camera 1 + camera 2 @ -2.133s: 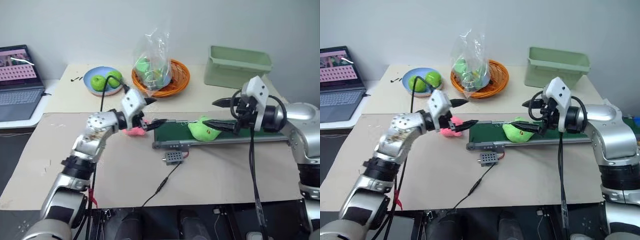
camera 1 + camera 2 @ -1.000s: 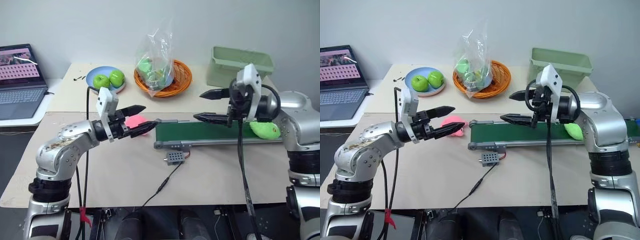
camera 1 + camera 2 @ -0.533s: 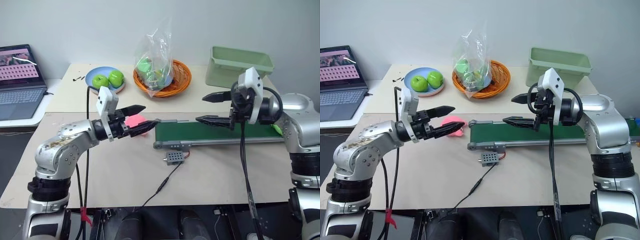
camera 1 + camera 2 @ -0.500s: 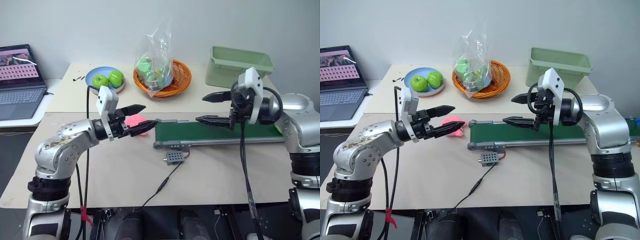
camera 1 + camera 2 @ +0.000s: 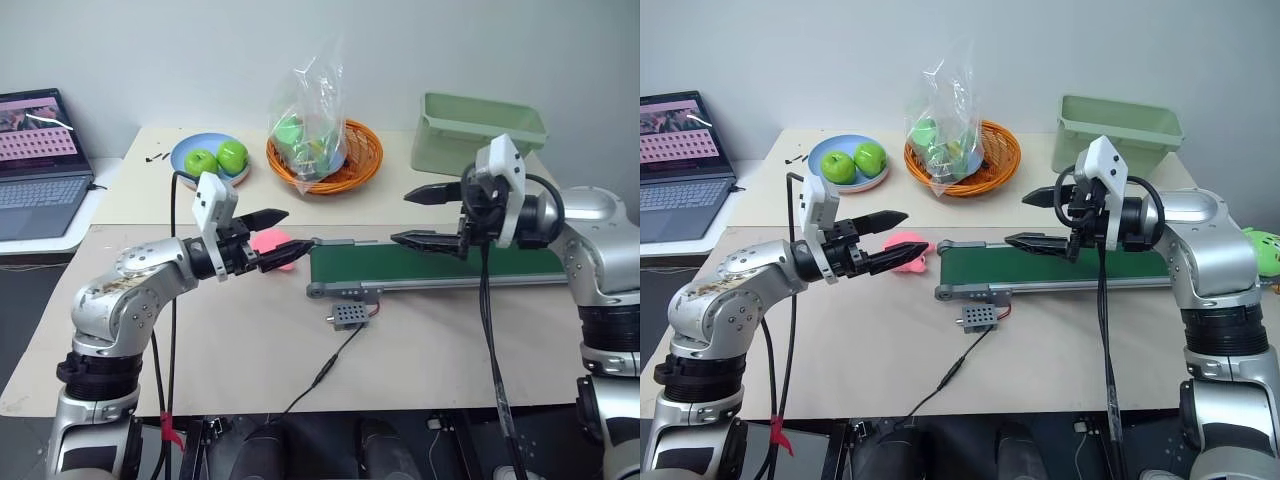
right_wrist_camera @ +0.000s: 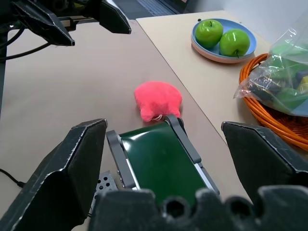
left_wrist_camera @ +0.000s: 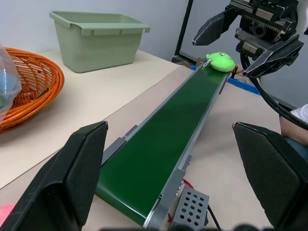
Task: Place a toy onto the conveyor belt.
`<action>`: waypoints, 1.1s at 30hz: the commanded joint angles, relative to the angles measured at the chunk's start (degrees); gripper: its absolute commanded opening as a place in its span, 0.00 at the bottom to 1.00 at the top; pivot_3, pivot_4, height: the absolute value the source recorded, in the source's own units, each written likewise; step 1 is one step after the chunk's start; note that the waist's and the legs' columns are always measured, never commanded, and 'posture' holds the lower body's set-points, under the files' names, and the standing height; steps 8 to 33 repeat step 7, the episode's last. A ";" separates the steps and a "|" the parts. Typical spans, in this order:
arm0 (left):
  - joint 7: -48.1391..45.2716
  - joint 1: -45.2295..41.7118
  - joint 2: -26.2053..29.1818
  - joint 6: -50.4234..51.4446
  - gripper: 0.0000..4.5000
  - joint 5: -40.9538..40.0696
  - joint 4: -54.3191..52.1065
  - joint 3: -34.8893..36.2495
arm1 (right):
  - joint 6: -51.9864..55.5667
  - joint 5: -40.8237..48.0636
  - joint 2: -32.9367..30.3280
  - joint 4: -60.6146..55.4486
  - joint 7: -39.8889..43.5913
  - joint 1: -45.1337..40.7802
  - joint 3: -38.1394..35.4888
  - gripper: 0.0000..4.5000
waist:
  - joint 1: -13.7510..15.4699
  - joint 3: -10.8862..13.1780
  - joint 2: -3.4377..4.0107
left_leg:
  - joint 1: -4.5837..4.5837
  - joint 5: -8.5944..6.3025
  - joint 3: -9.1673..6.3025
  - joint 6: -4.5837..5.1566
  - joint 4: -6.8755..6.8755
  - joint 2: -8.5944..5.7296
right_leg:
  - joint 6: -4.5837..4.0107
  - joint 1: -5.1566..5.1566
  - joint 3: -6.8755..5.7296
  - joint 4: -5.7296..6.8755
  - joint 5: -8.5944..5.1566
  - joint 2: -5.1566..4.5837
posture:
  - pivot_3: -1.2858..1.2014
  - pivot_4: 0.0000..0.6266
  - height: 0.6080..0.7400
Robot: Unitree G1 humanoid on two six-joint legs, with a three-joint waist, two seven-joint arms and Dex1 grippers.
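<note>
The lime-green toy [image 7: 220, 61] lies at the far right end of the conveyor belt [image 5: 400, 264], and it peeks out past my right arm [image 5: 1264, 247]. The dark-green belt runs left to right across the table in a grey frame. My right gripper [image 5: 399, 218] hovers open above the belt's middle, with nothing between its fingers. My left gripper [image 5: 300, 228] stands open and empty just off the belt's left end, above a pink plush [image 5: 268, 242] that rests on the table.
Along the back of the table stand a blue plate with two green apples [image 5: 212, 160], an orange basket holding a plastic bag [image 5: 322, 150] and a pale green bin [image 5: 480, 130]. A laptop [image 5: 40, 160] sits far left. A small grey box with a cable [image 5: 348, 315] lies in front of the belt.
The toy has travelled along the belt from its middle to its right end. Both arms drew back from the belt early on and have kept still over the last second.
</note>
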 commanded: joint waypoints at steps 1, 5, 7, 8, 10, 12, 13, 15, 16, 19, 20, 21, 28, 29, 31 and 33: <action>-0.13 -0.80 0.27 -0.75 0.98 -0.19 -1.63 0.28 | -0.81 0.97 -0.10 -1.54 -0.46 -0.34 -1.69 1.00 | 0.00 0.00 0.00 | 0.00 0.00 0.00 0.00 0.00 0.00 | 0.00 0.00 0.00 0.00 0.00 0.00 | 0.52 0.24 1.00; -0.06 -0.79 0.45 -1.02 0.98 0.36 -1.61 0.06 | -0.90 0.96 -0.15 -1.52 -0.58 -0.25 -1.61 1.00 | 0.00 0.00 0.00 | 0.00 0.00 0.00 0.00 0.00 0.00 | 0.00 0.00 0.00 0.00 0.00 0.00 | 0.52 0.24 1.00; 0.02 -0.69 0.41 -1.17 0.98 0.63 -1.38 0.00 | -0.93 0.92 -0.17 -1.45 -0.59 -0.28 -1.55 1.00 | 0.00 0.00 0.00 | 0.00 0.00 0.00 0.00 0.00 0.00 | 0.00 0.00 0.00 0.00 0.00 0.00 | 0.52 0.24 1.00; 0.02 -0.69 0.41 -1.17 0.98 0.63 -1.38 0.00 | -0.93 0.92 -0.17 -1.45 -0.59 -0.28 -1.55 1.00 | 0.00 0.00 0.00 | 0.00 0.00 0.00 0.00 0.00 0.00 | 0.00 0.00 0.00 0.00 0.00 0.00 | 0.52 0.24 1.00; 0.02 -0.69 0.41 -1.17 0.98 0.63 -1.38 0.00 | -0.93 0.92 -0.17 -1.45 -0.59 -0.28 -1.55 1.00 | 0.00 0.00 0.00 | 0.00 0.00 0.00 0.00 0.00 0.00 | 0.00 0.00 0.00 0.00 0.00 0.00 | 0.52 0.24 1.00; 0.02 -0.69 0.41 -1.17 0.98 0.63 -1.38 0.00 | -0.93 0.92 -0.17 -1.45 -0.59 -0.28 -1.55 1.00 | 0.00 0.00 0.00 | 0.00 0.00 0.00 0.00 0.00 0.00 | 0.00 0.00 0.00 0.00 0.00 0.00 | 0.52 0.24 1.00; 0.02 -0.69 0.41 -1.17 0.98 0.63 -1.38 0.00 | -0.93 0.92 -0.17 -1.45 -0.59 -0.28 -1.55 1.00 | 0.00 0.00 0.00 | 0.00 0.00 0.00 0.00 0.00 0.00 | 0.00 0.00 0.00 0.00 0.00 0.00 | 0.52 0.24 1.00; 0.02 -0.69 0.41 -1.17 0.98 0.63 -1.38 0.00 | -0.93 0.92 -0.17 -1.45 -0.59 -0.28 -1.55 1.00 | 0.00 0.00 0.00 | 0.00 0.00 0.00 0.00 0.00 0.00 | 0.00 0.00 0.00 0.00 0.00 0.00 | 0.52 0.24 1.00; 0.02 -0.69 0.41 -1.17 0.98 0.63 -1.38 0.00 | -0.93 0.92 -0.17 -1.45 -0.59 -0.28 -1.55 1.00 | 0.00 0.00 0.00 | 0.00 0.00 0.00 0.00 0.00 0.00 | 0.00 0.00 0.00 0.00 0.00 0.00 | 0.52 0.24 1.00; 0.02 -0.69 0.41 -1.17 0.98 0.63 -1.38 0.00 | -0.93 0.92 -0.17 -1.45 -0.59 -0.28 -1.55 1.00 | 0.00 0.00 0.00 | 0.00 0.00 0.00 0.00 0.00 0.00 | 0.00 0.00 0.00 0.00 0.00 0.00 | 0.52 0.24 1.00; 0.02 -0.69 0.41 -1.17 0.98 0.63 -1.38 0.00 | -0.93 0.92 -0.17 -1.45 -0.59 -0.28 -1.55 1.00 | 0.00 0.00 0.00 | 0.00 0.00 0.00 0.00 0.00 0.00 | 0.00 0.00 0.00 0.00 0.00 0.00 | 0.52 0.24 1.00; 0.02 -0.69 0.41 -1.17 0.98 0.63 -1.38 0.00 | -0.93 0.92 -0.17 -1.45 -0.59 -0.28 -1.55 1.00 | 0.00 0.00 0.00 | 0.00 0.00 0.00 0.00 0.00 0.00 | 0.00 0.00 0.00 0.00 0.00 0.00 | 0.52 0.24 1.00; 0.02 -0.69 0.41 -1.17 0.98 0.63 -1.38 0.00 | -0.93 0.92 -0.17 -1.45 -0.59 -0.28 -1.55 1.00 | 0.00 0.00 0.00 | 0.00 0.00 0.00 0.00 0.00 0.00 | 0.00 0.00 0.00 0.00 0.00 0.00 | 0.52 0.24 1.00; 0.02 -0.69 0.41 -1.17 0.98 0.63 -1.38 0.00 | -0.93 0.92 -0.17 -1.45 -0.59 -0.28 -1.55 1.00 | 0.00 0.00 0.00 | 0.00 0.00 0.00 0.00 0.00 0.00 | 0.00 0.00 0.00 0.00 0.00 0.00 | 0.52 0.24 1.00; 0.02 -0.69 0.41 -1.17 0.98 0.63 -1.38 0.00 | -0.93 0.92 -0.17 -1.45 -0.59 -0.28 -1.55 1.00 | 0.00 0.00 0.00 | 0.00 0.00 0.00 0.00 0.00 0.00 | 0.00 0.00 0.00 0.00 0.00 0.00 | 0.52 0.24 1.00; 0.02 -0.69 0.41 -1.17 0.98 0.63 -1.38 0.00 | -0.93 0.92 -0.17 -1.45 -0.59 -0.28 -1.55 1.00 | 0.00 0.00 0.00 | 0.00 0.00 0.00 0.00 0.00 0.00 | 0.00 0.00 0.00 0.00 0.00 0.00 | 0.52 0.24 1.00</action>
